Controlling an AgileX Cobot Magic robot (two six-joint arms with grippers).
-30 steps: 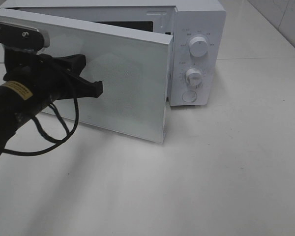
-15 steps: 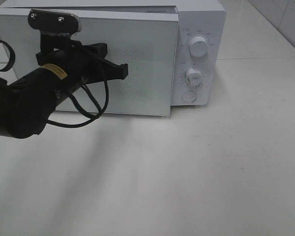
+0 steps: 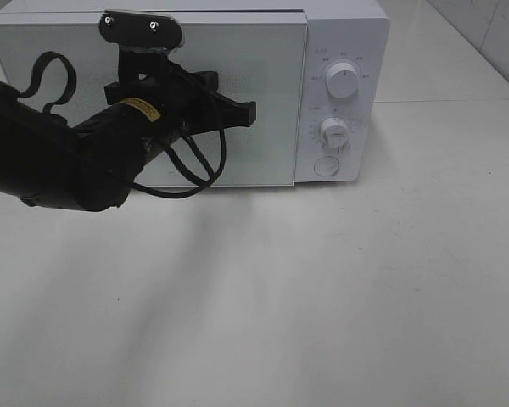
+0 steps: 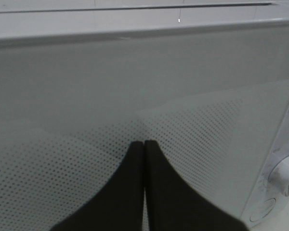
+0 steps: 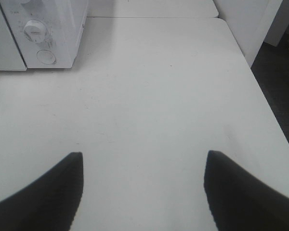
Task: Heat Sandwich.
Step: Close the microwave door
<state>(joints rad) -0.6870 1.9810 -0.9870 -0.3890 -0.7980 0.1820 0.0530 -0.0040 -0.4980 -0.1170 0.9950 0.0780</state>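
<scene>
The sandwich is out of view in every frame. The white microwave (image 3: 343, 25) stands at the back of the table, its door (image 3: 271, 76) almost shut. My left gripper (image 3: 250, 110) is shut with nothing between its fingers. Its tips rest against the dotted window of the door (image 4: 86, 96), and the wrist view shows the left gripper (image 4: 144, 143) with both fingers pressed together. My right gripper (image 5: 143, 156) stands open over the bare table (image 5: 149, 96) with nothing between its fingers. It lies outside the high view.
Two dials (image 3: 343, 80) (image 3: 334, 132) and a round button (image 3: 326, 166) sit on the microwave's right panel. The microwave's control end (image 5: 53, 29) shows ahead of the right gripper. The white table (image 3: 322, 297) ends at an edge (image 5: 260, 86) on the right.
The microwave door has swung from partly open to almost shut. My left arm moved right and toward the microwave with it, gripper shut throughout.
</scene>
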